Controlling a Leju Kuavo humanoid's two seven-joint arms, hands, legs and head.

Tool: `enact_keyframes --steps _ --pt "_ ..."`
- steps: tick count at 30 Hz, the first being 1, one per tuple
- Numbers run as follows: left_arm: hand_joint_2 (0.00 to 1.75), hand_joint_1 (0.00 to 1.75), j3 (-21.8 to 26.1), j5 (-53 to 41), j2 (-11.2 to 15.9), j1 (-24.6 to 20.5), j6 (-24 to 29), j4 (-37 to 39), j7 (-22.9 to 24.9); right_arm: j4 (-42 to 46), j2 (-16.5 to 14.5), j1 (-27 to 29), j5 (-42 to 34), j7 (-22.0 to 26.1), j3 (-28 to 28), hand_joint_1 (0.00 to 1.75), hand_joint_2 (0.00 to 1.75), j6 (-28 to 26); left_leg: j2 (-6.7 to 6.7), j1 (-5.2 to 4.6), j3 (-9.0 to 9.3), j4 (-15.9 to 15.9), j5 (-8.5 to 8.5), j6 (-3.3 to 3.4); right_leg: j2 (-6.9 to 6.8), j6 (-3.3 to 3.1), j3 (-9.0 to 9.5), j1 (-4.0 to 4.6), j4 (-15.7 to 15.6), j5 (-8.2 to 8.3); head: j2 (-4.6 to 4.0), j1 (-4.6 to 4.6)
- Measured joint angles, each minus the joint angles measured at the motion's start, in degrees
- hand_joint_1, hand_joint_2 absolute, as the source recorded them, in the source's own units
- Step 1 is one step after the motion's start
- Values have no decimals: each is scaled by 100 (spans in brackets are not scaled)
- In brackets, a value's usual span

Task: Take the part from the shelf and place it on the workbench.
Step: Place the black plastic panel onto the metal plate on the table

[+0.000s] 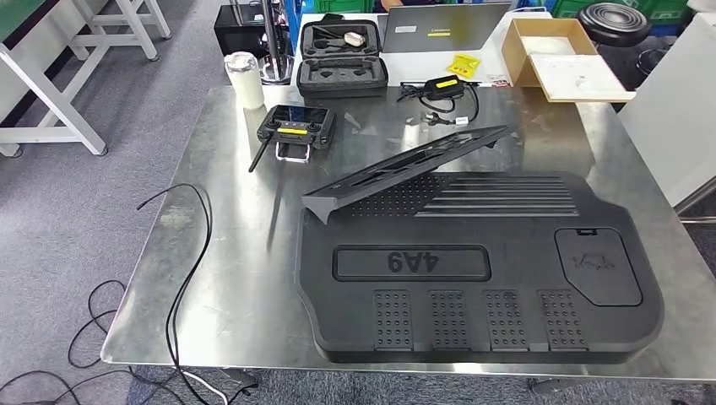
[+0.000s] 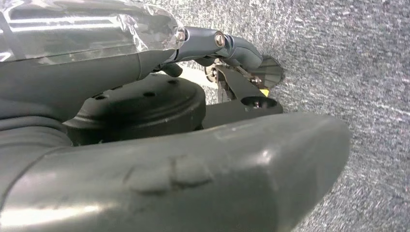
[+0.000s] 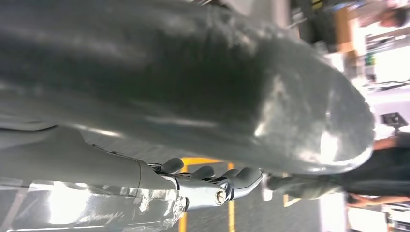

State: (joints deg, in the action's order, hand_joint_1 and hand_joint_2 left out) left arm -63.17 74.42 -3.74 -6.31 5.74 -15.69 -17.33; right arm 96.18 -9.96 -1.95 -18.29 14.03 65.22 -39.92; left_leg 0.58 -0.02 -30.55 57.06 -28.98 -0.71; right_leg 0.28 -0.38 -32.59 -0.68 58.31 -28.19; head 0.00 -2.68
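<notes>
A large black plastic panel (image 1: 473,270) marked 4A9 lies flat on the steel workbench (image 1: 228,253), filling its near right part. A long slim black grille part (image 1: 405,169) rests tilted on the panel's far edge, one end raised. In the left wrist view my left hand (image 2: 145,106) hangs over grey carpet with its thick thumb (image 2: 193,179) apart from its dark fingers (image 2: 232,46) and nothing in it. In the right wrist view my right hand (image 3: 193,111) also holds nothing, and its fingers (image 3: 217,186) are stretched out away from the thumb.
At the bench's far side are a remote controller (image 1: 295,126), an open black case (image 1: 342,59), a white cup (image 1: 245,80), a charger (image 1: 443,86), a laptop (image 1: 439,27) and a cardboard box (image 1: 553,55). A black cable (image 1: 181,278) trails off the left edge. A person (image 3: 382,169) stands near.
</notes>
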Motion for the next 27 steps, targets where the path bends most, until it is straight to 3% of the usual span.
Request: enact_keyframes --steps 5,10,17,27 --pt "0 0 0 24 0 5 10 0 2 -493 -36 20 57 -49 1 0 0 -2 0 0 11 -1 -1 -1 0 -4 9 3 0 -3 0 1" --pt "0 0 0 99 0 6 33 0 26 -1126 -77 23 978 -574 2 0 0 -2 0 2 22 -3 -7 -6 0 -10 25 9 0 -10 0 0" --pt "0 0 0 279 0 5 156 0 107 -2570 -291 -4 1544 -97 -6 0 0 -2 0 6 38 -6 -13 -8 -1 -20 44 14 0 -20 0 1" --pt "0 0 -12 343 0 5 183 -7 133 -3931 -361 -75 1524 91 -44 0 0 -2 0 8 53 -8 -15 -10 -1 -27 59 16 0 -25 0 0"
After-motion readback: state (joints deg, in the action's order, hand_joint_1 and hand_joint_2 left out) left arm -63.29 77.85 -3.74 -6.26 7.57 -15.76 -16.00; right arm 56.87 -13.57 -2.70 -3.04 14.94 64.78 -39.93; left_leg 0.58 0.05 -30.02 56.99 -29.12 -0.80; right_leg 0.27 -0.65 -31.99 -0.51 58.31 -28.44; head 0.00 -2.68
